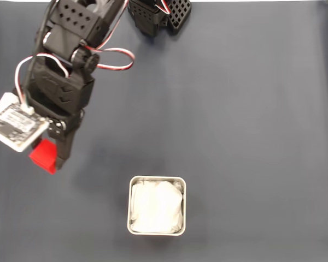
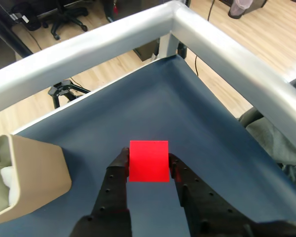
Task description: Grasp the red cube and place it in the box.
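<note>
I had the gripper [image 2: 148,165] clenched on the red cube [image 2: 148,161], one black finger [image 2: 119,170] on each side face in the wrist view, so the cube sat squarely between them with its top face clear. In the fixed view the red cube [image 1: 42,155] showed at the left of the table [image 1: 251,136], poking out beside the gripper tip [image 1: 53,159] and under the wrist camera board [image 1: 16,126]. I could not tell from either picture whether the cube was already off the dark blue cloth or resting on it. The box [image 1: 157,205] stood near the bottom centre in the fixed view, well apart from the cube and to its right, white crumpled lining showing inside and nothing red in it. In the wrist view the box [image 2: 27,173] sat at the left edge, so it was near on that side of the gripper. My read: grasp made, transfer not yet done; next call was lift, swing right toward the box, and release above the lining. The side-face grip looked centred, so slip risk seemed low.
</note>
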`<state>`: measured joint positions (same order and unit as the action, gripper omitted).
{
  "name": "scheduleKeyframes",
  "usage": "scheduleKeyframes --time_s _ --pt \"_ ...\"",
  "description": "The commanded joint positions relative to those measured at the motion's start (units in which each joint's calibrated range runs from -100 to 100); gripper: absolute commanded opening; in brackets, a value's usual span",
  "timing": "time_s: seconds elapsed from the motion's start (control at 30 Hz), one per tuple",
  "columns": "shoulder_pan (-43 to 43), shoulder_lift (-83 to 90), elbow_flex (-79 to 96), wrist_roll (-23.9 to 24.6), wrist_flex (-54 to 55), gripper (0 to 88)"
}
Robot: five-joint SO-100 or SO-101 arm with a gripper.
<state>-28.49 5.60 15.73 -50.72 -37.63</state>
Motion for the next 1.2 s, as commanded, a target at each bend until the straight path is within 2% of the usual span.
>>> scheduleKeyframes --time_s 0.0,0.63,1.17 --pt "2.5 4.6 -2.3 -0.7 -0.4 10.0" --pt "14.7 7.7 -3.6 -1.9 0.2 10.0" --pt "22.0 3.6 -7.5 -2.4 1.8 10.0"
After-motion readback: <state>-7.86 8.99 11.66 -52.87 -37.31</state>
